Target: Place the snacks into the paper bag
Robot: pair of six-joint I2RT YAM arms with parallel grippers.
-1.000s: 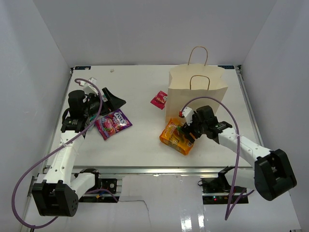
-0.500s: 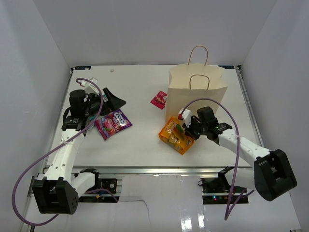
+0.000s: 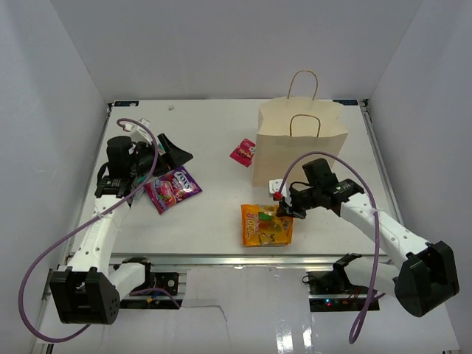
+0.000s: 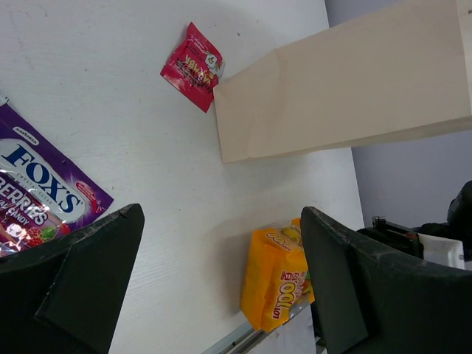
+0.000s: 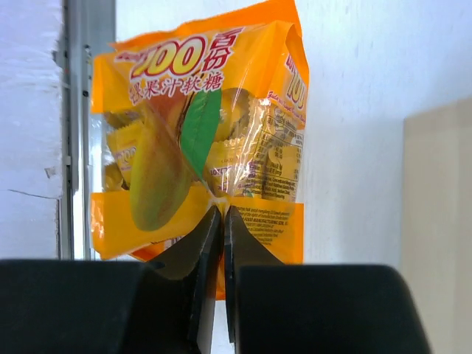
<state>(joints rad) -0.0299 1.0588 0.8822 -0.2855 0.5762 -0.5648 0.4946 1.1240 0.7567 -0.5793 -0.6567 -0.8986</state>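
Right end effector point(image 5: 221, 221) is pinched shut on the seam of the orange-yellow packet point(image 3: 267, 225), held near the front edge of the desk point(image 3: 214, 221), in front of the paper bag point(image 3: 299, 144). Looks like mid-carry to me. Next it needs lifting over the bag's open top, then letting go inside.

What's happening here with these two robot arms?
They're packing snacks. The right pincer is shut on a glossy orange-yellow sweet packet, in front of the upright tan paper carrier bag. The left pincer is open near a purple glossy packet. A small pink-red packet lies beside the bag.
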